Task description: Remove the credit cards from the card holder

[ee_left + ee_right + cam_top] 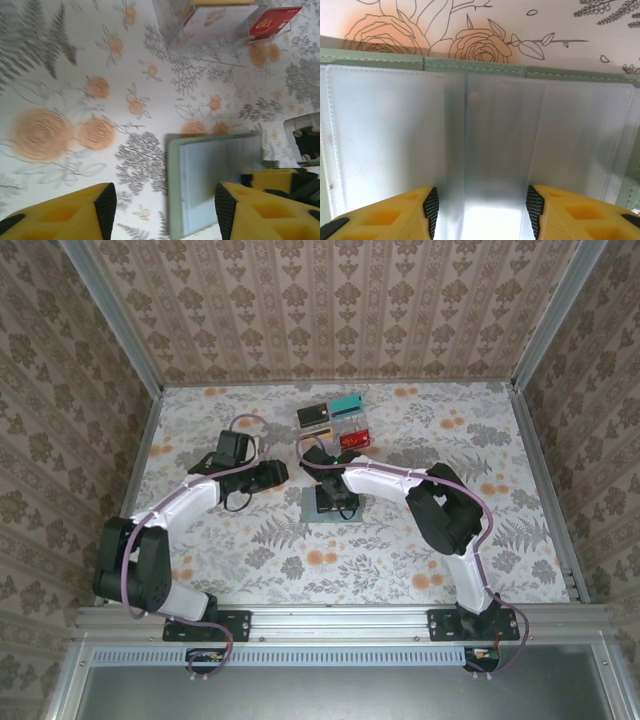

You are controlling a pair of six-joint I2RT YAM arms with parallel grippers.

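I see the card holder (pixel 330 506) lying open and flat at mid-tabletop, with frosted pale pockets stitched inside a soft grey-green border. My right fingers (pixel 395 215), yellow with ribbed black pads, stand half spread astride its centre fold; I cannot tell if they touch it. My left fingers (pixel 60 215) are spread just beside it, holding nothing. Credit cards (pixel 347 404) sit beyond in clear boxes (pixel 200 25). The tabletop (pixel 414 544) is floral, the walls (pixel 330 310) papered.
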